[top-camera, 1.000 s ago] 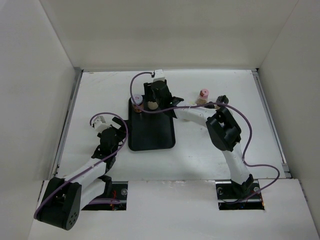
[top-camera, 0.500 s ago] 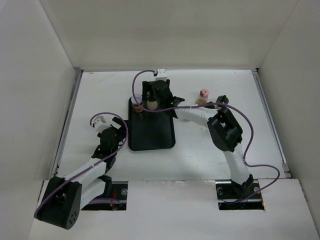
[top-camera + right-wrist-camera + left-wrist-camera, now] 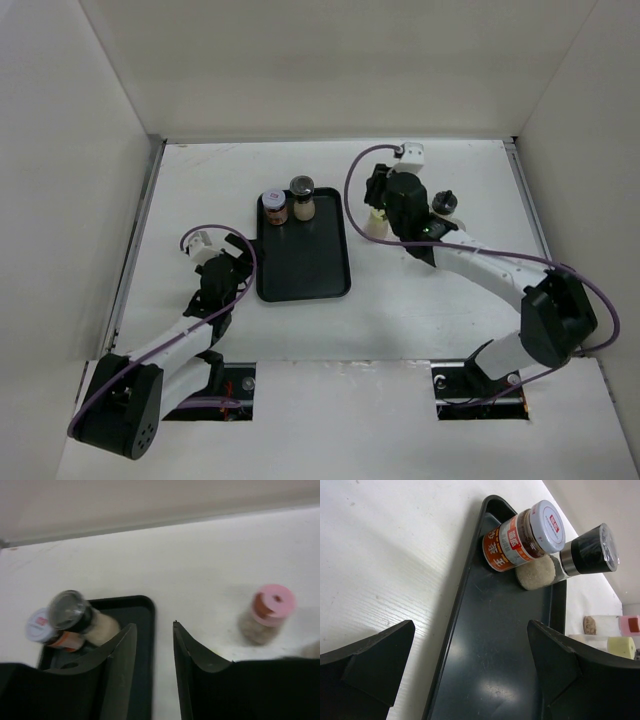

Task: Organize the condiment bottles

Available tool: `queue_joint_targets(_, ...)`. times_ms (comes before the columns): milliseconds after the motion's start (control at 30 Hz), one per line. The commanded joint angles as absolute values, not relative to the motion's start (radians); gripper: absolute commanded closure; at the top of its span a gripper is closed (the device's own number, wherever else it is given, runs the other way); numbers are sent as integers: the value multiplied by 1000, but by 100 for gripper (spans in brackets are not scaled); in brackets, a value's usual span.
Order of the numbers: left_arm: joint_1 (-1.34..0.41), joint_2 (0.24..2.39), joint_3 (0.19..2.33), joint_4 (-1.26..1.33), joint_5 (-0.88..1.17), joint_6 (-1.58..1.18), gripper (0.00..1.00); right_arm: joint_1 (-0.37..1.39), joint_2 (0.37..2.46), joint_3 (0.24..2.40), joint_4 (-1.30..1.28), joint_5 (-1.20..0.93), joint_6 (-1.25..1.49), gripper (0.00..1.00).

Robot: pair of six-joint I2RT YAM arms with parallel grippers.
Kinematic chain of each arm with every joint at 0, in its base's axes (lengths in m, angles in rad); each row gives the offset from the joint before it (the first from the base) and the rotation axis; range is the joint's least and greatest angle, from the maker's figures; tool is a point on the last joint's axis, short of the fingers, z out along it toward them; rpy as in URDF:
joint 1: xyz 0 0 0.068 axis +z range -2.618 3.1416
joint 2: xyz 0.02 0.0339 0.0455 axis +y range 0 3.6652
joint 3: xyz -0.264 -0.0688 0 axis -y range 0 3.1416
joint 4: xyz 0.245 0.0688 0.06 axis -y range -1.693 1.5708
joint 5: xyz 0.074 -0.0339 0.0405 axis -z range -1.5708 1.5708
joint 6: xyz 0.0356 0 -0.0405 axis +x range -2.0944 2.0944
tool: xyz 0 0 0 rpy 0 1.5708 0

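Note:
On the far end of the black tray [image 3: 300,270] two condiment bottles stand side by side: a white-capped jar with an orange label [image 3: 274,207] [image 3: 525,537] and a black-capped grinder [image 3: 302,197] [image 3: 582,555]. My right gripper [image 3: 380,198] [image 3: 155,630] hovers right of the tray, jaws a narrow gap apart with nothing between them. A pink-capped bottle [image 3: 267,612] stands on the table just beyond it. A pale bottle [image 3: 377,223] and a black-capped one [image 3: 446,203] stand near that arm. My left gripper [image 3: 225,262] [image 3: 470,670] is wide open over the tray's near left edge.
In the left wrist view more bottles lie right of the tray, one pink-capped [image 3: 630,625] and one with a yellow-green cap [image 3: 620,647]. White walls enclose the table on the left, back and right. The right arm's purple cable [image 3: 350,175] loops above the tray's right side.
The right arm has swung from the tray's far end to the right, leaving the black-capped grinder beside the white-capped jar. Its jaws opened, then narrowed. The left arm has not moved.

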State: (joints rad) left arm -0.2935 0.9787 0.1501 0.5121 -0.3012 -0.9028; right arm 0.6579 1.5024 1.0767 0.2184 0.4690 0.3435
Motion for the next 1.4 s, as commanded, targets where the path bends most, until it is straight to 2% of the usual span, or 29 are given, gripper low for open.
queue_joint_targets(0, -301, 985, 169, 558, -288, -897, 0, 639, 1448, 980, 153, 509, 342, 50)
queue_joint_targets(133, -301, 971, 167, 558, -296, -894, 0, 628, 1440, 957, 106, 500, 324, 21)
queue_joint_targets(233, -294, 971, 166, 551, -282, -896, 0, 620, 1471, 957, 92, 499, 321, 16)
queue_joint_targets(633, -300, 983, 167, 558, -281, -897, 0, 587, 1623, 1005, 129, 430, 321, 26)
queue_joint_targets(1033, -300, 1003, 169, 574, -278, -900, 0, 574, 1681, 1022, 219, 451, 281, 29)
queue_joint_targets(1233, -303, 1026, 172, 581, -270, -903, 0, 577, 1671, 1028, 230, 478, 261, 44)
queue_joint_targets(1367, -308, 1029, 172, 584, -281, -900, 0, 596, 1637, 1038, 235, 499, 253, 48)
